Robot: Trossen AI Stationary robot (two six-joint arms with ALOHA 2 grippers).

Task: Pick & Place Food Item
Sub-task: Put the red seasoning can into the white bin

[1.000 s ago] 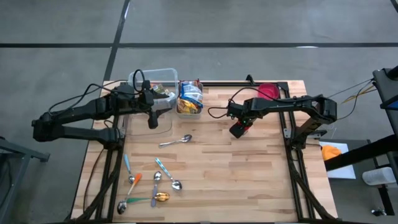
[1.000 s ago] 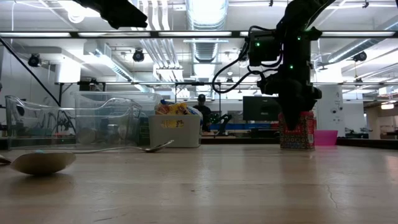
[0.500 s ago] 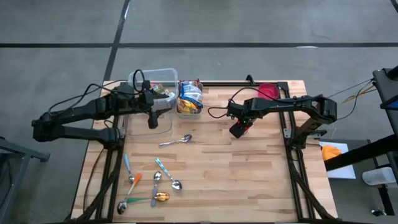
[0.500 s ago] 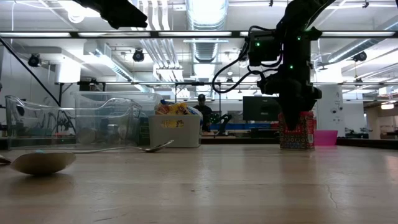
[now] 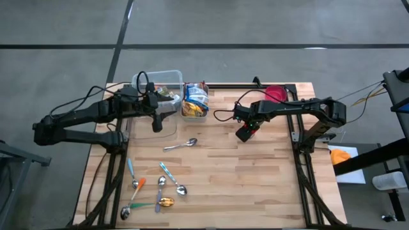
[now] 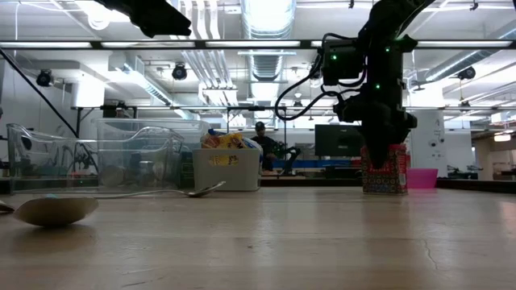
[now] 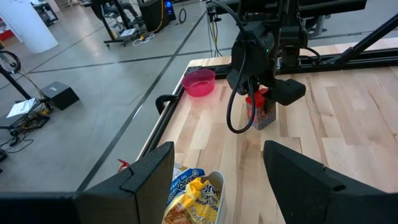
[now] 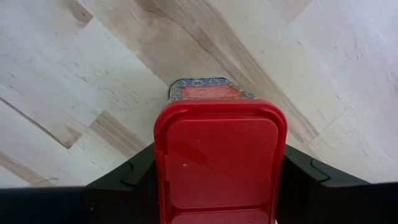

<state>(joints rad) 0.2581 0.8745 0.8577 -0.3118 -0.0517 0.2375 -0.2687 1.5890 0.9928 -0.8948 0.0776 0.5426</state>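
Our right gripper [image 8: 219,186] pinches the red-lidded food box [image 8: 221,155], standing upright at the table's [image 5: 255,185] two o'clock, ready for lifting. Our left gripper [image 7: 217,180], fingers spread and empty, waits above the snack bin [image 5: 195,102] at eleven o'clock.

Right gripper [image 5: 246,132] apparently over a red box [image 5: 252,127].

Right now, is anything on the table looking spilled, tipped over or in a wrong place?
Nothing stands out. The red-lidded box stands upright on the table between the right pincer's fingers. The spoons lie loose but tidy, and the snack bin is upright.
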